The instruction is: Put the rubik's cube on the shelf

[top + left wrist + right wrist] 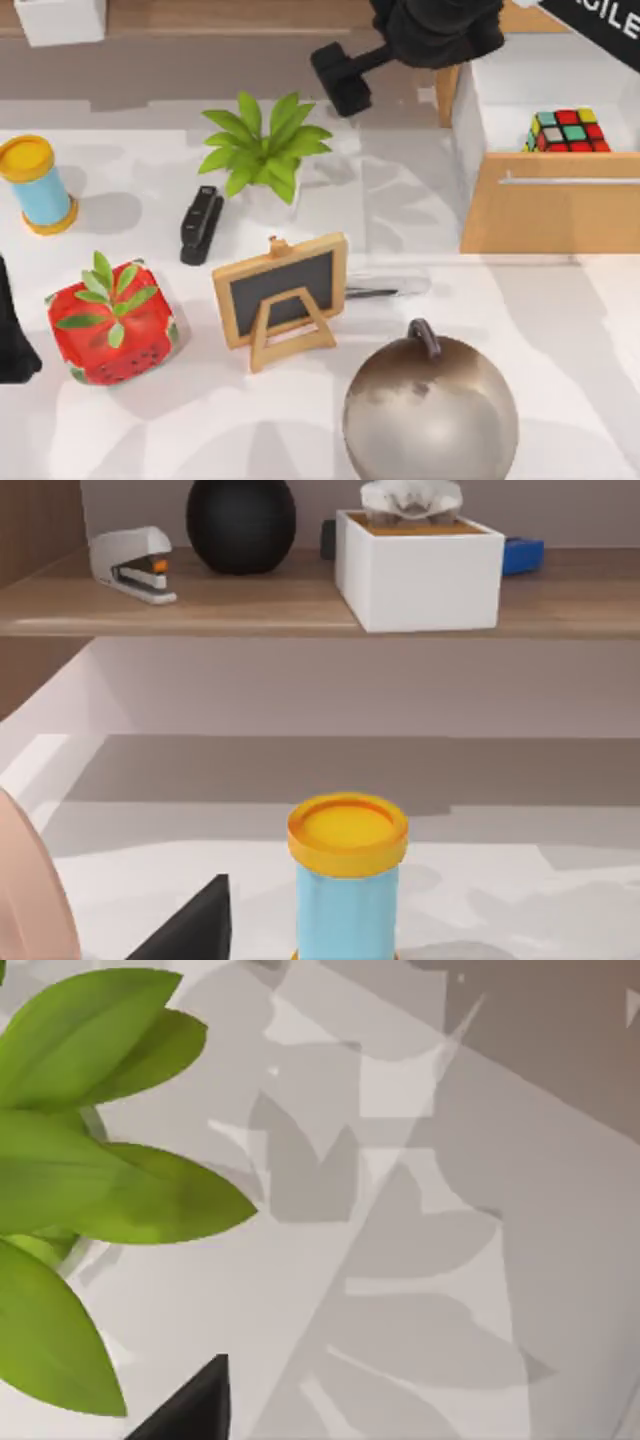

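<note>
Open drawer (548, 205) walls ring rubik's cube (568, 131), open from above, plant (262, 148) seemingly near right hand (340, 80)

One rubik's cube (568, 131) — two staplers (200, 224) (132, 564) — two plants (262, 146).

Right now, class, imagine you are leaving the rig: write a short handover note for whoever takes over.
Right end effector: at the table's far edge near the green plant, holding nothing.
Left arm: parked at the table's left edge.
The rubik's cube sits in the open drawer at the right, untouched.
The shelf runs along the back and already carries a stapler, a black ball and a white box.
Done: nothing yet.
Left: grasp the cube, lift it out, place it on a free stretch of shelf.
</note>
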Controlling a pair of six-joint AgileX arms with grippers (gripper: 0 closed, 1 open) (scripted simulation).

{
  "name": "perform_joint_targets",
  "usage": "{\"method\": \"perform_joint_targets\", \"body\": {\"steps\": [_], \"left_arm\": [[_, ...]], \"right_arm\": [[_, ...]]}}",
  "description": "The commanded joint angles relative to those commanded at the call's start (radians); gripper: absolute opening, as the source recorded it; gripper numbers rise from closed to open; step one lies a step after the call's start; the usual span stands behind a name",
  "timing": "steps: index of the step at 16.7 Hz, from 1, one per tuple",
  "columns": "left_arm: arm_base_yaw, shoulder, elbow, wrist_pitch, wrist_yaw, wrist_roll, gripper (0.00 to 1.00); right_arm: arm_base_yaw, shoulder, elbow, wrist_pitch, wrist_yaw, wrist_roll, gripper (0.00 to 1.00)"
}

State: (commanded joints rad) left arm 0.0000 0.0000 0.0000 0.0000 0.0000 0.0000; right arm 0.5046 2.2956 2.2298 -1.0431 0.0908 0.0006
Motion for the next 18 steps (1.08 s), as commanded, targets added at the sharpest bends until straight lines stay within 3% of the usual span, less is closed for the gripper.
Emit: {"method": "perform_joint_targets", "body": {"steps": [4, 9, 18], "left_arm": [[0.0, 0.0, 0.0, 0.0, 0.0, 0.0, 1.0], [0.0, 0.0, 0.0, 0.0, 0.0, 0.0, 1.0], [0.0, 0.0, 0.0, 0.0, 0.0, 0.0, 1.0]], "right_arm": [[-0.158, 0.051, 0.099, -0.256, -0.04, 0.028, 1.0], [-0.344, 0.134, 0.21, -0.414, -0.074, 0.052, 1.0], [-0.373, 0.155, 0.227, -0.433, -0.078, 0.055, 1.0]]}}
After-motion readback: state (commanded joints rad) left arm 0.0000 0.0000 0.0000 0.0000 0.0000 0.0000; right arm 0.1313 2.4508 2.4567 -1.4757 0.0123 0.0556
